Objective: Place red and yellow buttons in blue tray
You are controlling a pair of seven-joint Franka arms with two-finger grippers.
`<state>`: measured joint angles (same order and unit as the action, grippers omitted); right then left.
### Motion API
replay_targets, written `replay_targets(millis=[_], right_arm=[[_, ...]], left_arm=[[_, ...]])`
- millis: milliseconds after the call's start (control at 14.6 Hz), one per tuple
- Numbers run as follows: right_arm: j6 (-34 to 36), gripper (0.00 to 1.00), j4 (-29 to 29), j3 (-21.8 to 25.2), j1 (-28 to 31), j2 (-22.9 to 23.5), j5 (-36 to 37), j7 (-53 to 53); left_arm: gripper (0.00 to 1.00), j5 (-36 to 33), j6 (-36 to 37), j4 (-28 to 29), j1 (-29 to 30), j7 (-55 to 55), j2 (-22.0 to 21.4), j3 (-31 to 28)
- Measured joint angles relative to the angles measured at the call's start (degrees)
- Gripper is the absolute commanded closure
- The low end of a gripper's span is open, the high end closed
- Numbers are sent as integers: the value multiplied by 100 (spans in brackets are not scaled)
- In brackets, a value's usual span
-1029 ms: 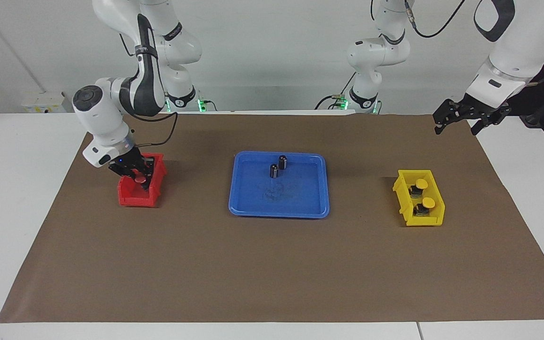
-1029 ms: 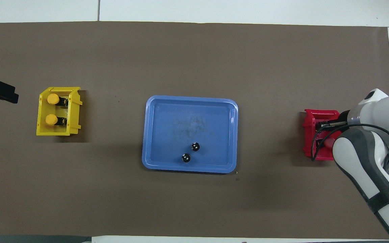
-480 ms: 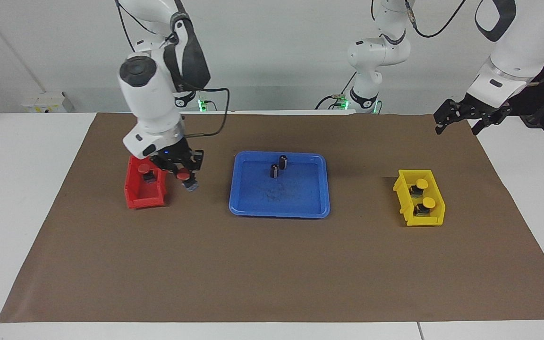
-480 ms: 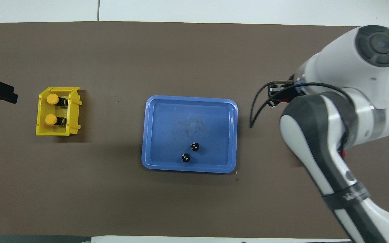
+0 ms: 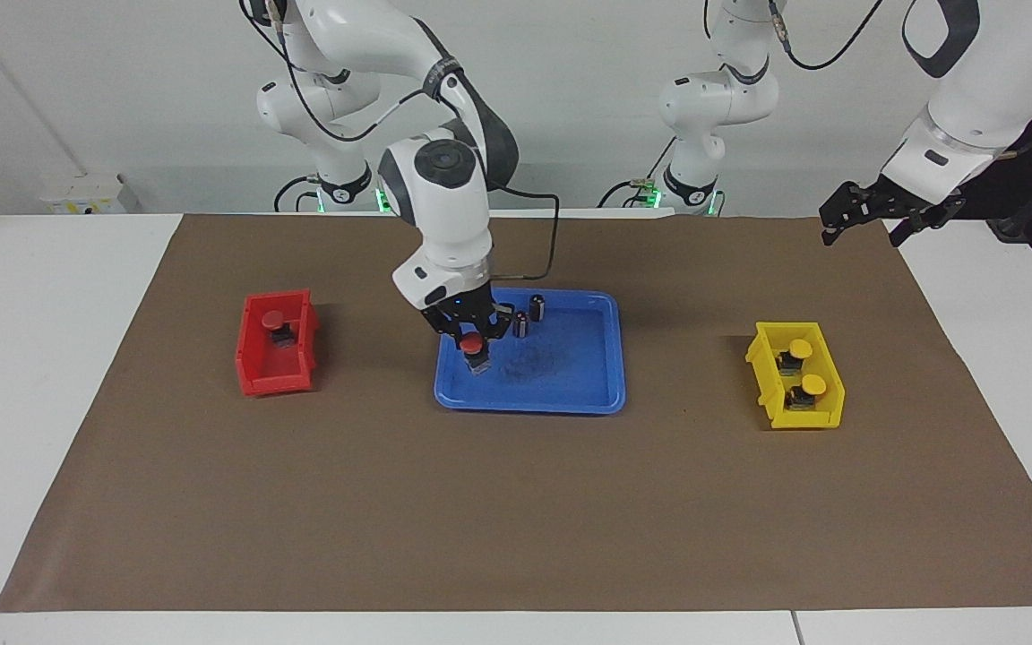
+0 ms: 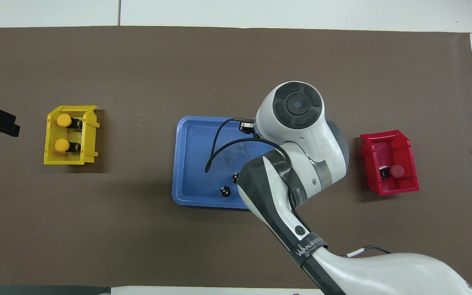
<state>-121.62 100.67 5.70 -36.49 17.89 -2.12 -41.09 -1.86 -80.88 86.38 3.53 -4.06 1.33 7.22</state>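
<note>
The right gripper is over the blue tray, at the tray's end toward the right arm, and its fingers are clamped on a red button — the red cap shows just under the fingertips with the dark base hanging below it, well above the tray floor. The base does not touch the floor. In the overhead view the right arm's wrist and forearm cover the gripper and that button altogether.

Two small black cylinders stand upright in the tray on the side nearer the robots, close beside each other and just beside the gripper.

Toward the right arm's end of the table from the tray sits a red bin, well apart from the tray, with one more red-capped button inside it, in the half nearer the robots.

Toward the left arm's end from the tray sits a yellow bin, also well apart from the tray — two yellow buttons lie in it, one nearer the robots than the other.

The left gripper hangs in the air with its fingers spread apart and nothing between them, over the edge of the brown mat past the yellow bin from the tray; that arm waits.
</note>
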Motion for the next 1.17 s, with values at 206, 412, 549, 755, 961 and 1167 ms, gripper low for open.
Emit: replay_targets(millis=[206,412,549,755,961,1167], right_arm=[[-257,85,8,3,-267,251,0,-277],[-482,69,80,11,-279,343,0,-294],[-620,46,153,8,-297,352,0,-294],[-835,25,256,8,-338,361,1,-293],[-747,25,-88,60,-286,335,10,-248],[139,25,-349,145,439,-64,19,1062]], left_arm=[[1,-2,-587,410,13,153,-121,-5],[8,-3,-1813,1480,227,181,-356,-19],[18,-3,-2397,1900,324,179,-337,-29],[26,-3,-2816,2177,341,180,-111,-25],[27,-3,-3549,2701,341,199,89,-23],[28,-3,-3974,3226,369,207,125,-30]])
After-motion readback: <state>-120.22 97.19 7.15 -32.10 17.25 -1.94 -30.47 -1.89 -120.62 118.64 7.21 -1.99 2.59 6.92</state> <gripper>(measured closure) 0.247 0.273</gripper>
